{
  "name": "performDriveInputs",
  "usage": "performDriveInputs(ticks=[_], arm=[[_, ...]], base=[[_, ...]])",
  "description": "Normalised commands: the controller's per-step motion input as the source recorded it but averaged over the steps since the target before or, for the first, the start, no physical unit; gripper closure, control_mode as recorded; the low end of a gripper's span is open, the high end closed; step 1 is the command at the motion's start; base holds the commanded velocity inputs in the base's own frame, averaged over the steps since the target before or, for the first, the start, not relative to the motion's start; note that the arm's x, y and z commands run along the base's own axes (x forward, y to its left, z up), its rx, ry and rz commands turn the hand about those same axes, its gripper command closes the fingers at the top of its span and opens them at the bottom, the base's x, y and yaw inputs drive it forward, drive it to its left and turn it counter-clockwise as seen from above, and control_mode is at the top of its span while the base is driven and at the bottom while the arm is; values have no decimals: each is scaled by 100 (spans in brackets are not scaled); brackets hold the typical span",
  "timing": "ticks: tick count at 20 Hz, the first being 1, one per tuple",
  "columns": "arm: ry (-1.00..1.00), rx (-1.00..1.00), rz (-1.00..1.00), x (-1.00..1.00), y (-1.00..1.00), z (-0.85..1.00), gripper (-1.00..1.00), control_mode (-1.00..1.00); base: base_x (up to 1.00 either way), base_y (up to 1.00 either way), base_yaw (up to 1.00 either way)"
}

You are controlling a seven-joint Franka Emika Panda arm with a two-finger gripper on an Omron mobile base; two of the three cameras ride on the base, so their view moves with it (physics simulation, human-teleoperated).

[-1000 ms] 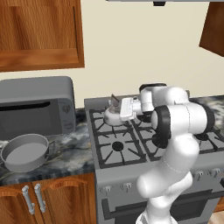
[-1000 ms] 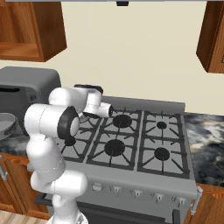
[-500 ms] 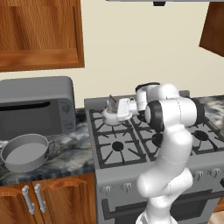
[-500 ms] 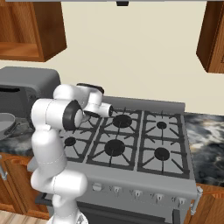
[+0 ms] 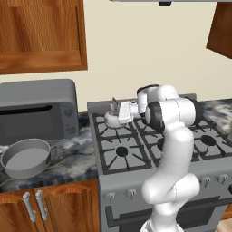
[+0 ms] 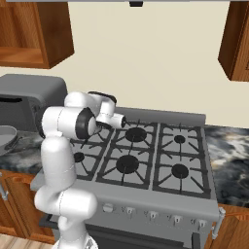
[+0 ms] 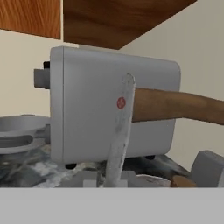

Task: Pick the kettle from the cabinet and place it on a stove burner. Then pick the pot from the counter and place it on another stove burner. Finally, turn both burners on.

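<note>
Tool: tool (image 5: 118, 110) reaches sideways over the back left of the stove (image 5: 149, 179), jaws closed on the kettle's handle (image 7: 120, 131), which crosses the hand view as a thin pale arc with a brown grip.
Kettle: kettle (image 5: 111, 118) sits right at the tool's tip, low over the rear left burner (image 5: 113, 128); whether it rests on the grate or hangs just above it I cannot tell.
Pot: pot (image 5: 26, 157) sits on the bench (image 5: 68, 158) left of the stove, well apart from the tool, in front of the microwave (image 5: 36, 111).
Surface: dark marbled bench on both sides of the grey six-burner stove; brown base cabinets (image 5: 50, 206) below.
Room: cream wall behind; cabinet (image 5: 41, 34) hangs above the microwave, another wall cabinet (image 6: 238, 39) at the far right.
Open room: front and right burners (image 6: 180, 170) are bare; the microwave stands close on the tool's far side.
</note>
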Motion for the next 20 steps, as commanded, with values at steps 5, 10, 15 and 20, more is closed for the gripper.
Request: performDriveInputs(ticks=[5,10,15,20], arm=[[0,0,0,34,5,-18,100,-100],[-2,0,0,4,8,-13,100,-100],[-4,0,0,0,8,-16,-100,-100],[-4,0,0,-6,1,-18,-100,-100]], base=[[0,0,0],[0,0,0],[0,0,0],[0,0,0]])
